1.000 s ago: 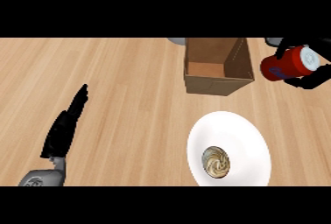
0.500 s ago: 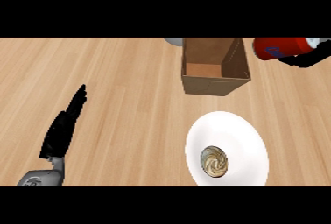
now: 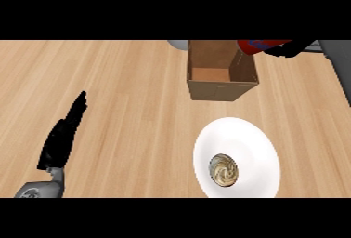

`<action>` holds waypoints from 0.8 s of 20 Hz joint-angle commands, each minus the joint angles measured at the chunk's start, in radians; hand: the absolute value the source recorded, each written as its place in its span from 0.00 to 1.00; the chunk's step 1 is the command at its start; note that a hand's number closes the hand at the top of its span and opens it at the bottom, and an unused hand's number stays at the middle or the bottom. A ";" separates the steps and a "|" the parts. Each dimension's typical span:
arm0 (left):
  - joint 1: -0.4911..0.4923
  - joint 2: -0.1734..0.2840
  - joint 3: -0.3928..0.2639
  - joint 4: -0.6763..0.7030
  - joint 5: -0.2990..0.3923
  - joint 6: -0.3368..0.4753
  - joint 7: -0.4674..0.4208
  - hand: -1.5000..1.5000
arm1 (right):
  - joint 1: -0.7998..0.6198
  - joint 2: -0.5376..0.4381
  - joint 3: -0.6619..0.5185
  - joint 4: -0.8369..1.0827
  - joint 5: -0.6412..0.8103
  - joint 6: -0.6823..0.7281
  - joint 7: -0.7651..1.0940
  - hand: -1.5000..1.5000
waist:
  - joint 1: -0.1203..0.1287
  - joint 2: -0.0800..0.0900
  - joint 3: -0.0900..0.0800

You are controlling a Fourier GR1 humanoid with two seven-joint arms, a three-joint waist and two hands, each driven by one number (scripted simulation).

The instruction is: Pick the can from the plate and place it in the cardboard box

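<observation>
**Red can held over the box's far right corner**

Pale wood-grain counter (image 3: 123,83) fills the head view. At its far edge, the red can (image 3: 260,45) with a dark blue mark on its side lies tilted over the far right corner of the open cardboard box (image 3: 223,88); its top is cut off by the view's upper limit. Behind it the right hand (image 3: 291,48) shows only as dark fingers curled round the can. Near the right of the counter's near edge sits a white plate (image 3: 237,139) bearing a swirled brown item (image 3: 224,170), too small to identify. By the near left corner, the left hand (image 3: 63,139) rests with straight fingers.
</observation>
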 commanded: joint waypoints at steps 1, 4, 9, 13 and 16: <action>0.000 -0.010 -0.003 -0.020 0.001 0.005 0.013 0.50 | -0.055 0.079 0.039 0.068 0.013 0.096 -0.068 1.00 | -0.009 -0.003 0.000; 0.042 -0.003 0.004 -0.026 0.000 0.004 -0.025 0.50 | -0.056 0.152 0.077 0.096 0.039 0.046 -0.044 1.00 | -0.013 -0.007 0.000; 0.000 -0.033 -0.008 -0.004 -0.010 0.021 0.015 0.50 | -0.109 0.219 0.119 0.164 0.080 0.002 -0.002 1.00 | -0.024 -0.004 0.000; 0.011 0.006 0.024 -0.011 0.006 -0.004 0.000 0.50 | -0.137 0.273 0.148 0.226 0.123 -0.046 0.056 1.00 | -0.019 -0.003 -0.001; -0.011 -0.003 0.026 0.000 -0.007 0.013 0.017 0.50 | -0.114 0.325 0.131 0.272 0.112 -0.061 0.104 0.00 | -0.030 -0.005 -0.001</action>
